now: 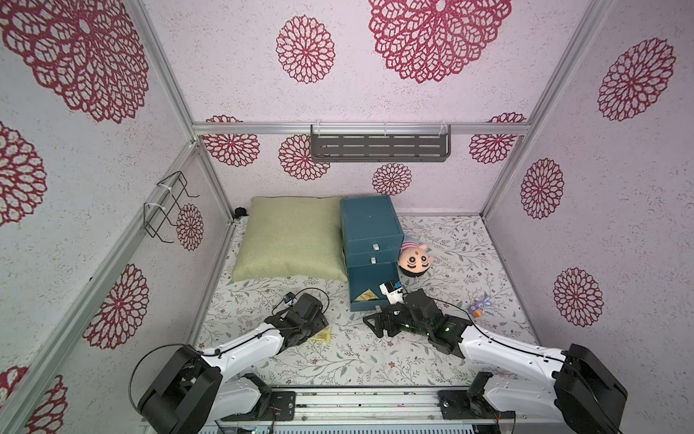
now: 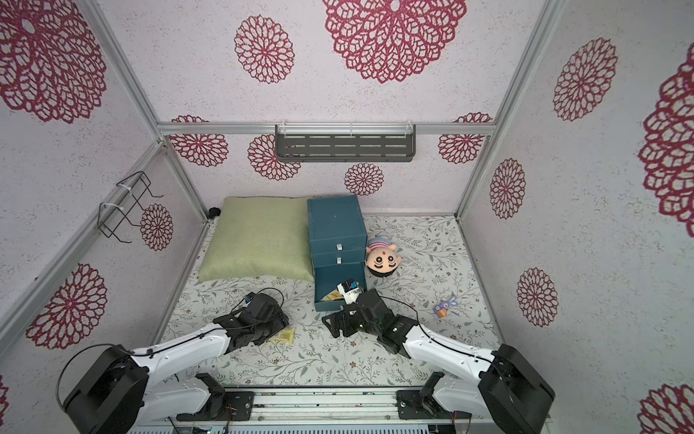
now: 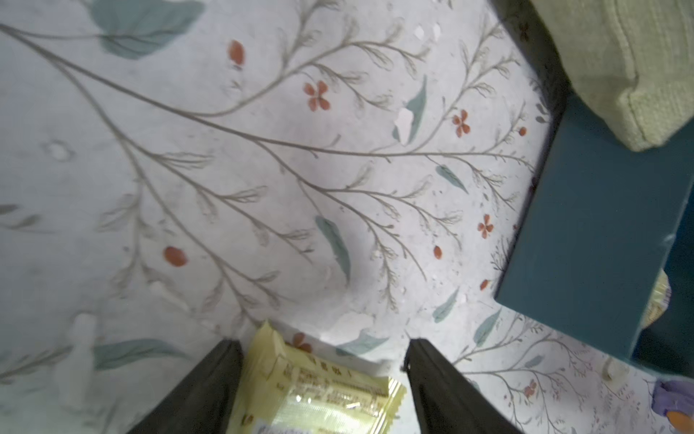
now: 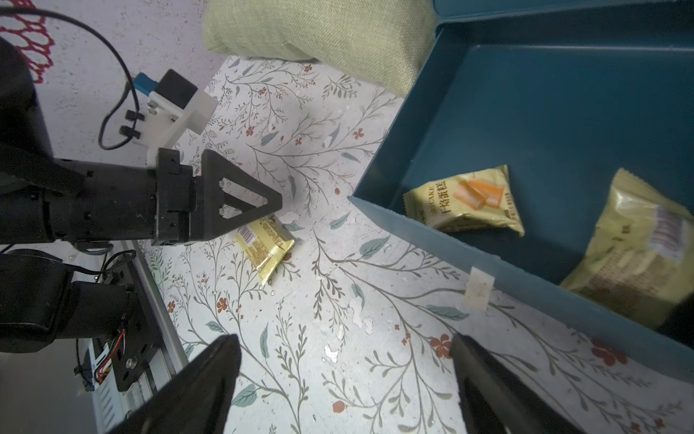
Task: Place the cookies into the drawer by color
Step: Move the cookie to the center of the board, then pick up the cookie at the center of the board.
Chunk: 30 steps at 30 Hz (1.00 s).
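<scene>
The teal drawer chest stands mid-table with its bottom drawer pulled out. Two yellow cookies lie inside it. Another yellow cookie lies flat on the floral table, also seen in both top views. My left gripper is down over it, with one finger against its edge and the other at the opposite serrated edge. My right gripper hovers open and empty over the table just in front of the open drawer.
A green cushion lies against the chest's left side. A round peach plush toy sits to the chest's right and a small purple toy further right. A grey shelf and a wire rack hang on the walls.
</scene>
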Tool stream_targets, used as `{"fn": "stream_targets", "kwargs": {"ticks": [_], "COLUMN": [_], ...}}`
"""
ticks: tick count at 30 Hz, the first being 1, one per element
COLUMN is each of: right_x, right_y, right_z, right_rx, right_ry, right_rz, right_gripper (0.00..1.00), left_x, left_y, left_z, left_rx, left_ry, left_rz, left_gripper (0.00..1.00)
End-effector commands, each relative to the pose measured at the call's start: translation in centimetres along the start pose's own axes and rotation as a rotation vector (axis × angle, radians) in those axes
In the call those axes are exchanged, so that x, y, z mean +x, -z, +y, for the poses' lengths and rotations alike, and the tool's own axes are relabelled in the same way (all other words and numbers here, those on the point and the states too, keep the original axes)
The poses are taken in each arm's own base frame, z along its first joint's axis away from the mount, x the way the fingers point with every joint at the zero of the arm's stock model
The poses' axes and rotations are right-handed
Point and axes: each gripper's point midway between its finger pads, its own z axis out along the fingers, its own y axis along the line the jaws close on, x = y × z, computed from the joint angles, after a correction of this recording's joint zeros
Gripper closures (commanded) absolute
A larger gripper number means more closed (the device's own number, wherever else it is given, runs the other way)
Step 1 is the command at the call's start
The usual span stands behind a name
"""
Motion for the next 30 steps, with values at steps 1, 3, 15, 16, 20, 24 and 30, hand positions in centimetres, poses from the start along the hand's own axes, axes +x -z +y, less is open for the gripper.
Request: {"fn": "stream_targets", "kwargs": {"ticks": [1, 3, 15, 16, 20, 24, 30], "right_x": [-1.0, -0.8, 0.9, 1.0, 1.9, 2.8, 4.4], "right_y": [0.2, 0.1, -1.3, -1.4, -2.8, -4.7, -7.8], "right_z": [0.9, 1.1, 3.6, 3.8, 5.1, 6.2, 7.1], "right_rx": [-0.023, -0.024, -0.023, -0.020, -0.012, 0.001, 0.056], "right_ry": [0.037, 0.044, 0.182, 0.195, 0.270, 0.328, 0.436], "right_rz": [-0.037, -0.034, -0.007, -0.005, 0.017, 0.054, 0.125], "right_gripper": [0.08, 0.08, 0.08, 0.07, 0.01, 0.01, 0.01], "left_x": [1.5, 2.1, -1.1, -1.5, -3.2, -4.3, -4.8], "left_y": [-0.6, -0.7, 2.6, 3.0, 4.5, 5.5, 6.0], "left_z": [-2.0, -3.1, -0.1, 0.2, 1.4, 2.5, 3.2], "left_rx": [0.048, 0.067, 0.000, 0.002, -0.007, -0.023, -0.025], "left_ry": [-0.025, -0.038, -0.020, -0.015, 0.009, 0.029, 0.050], "left_rz": [0.046, 0.054, -0.049, -0.061, -0.104, -0.127, -0.144], "left_gripper": [0.23, 0.24, 0.12, 0.09, 0.03, 0.02, 0.02]}}
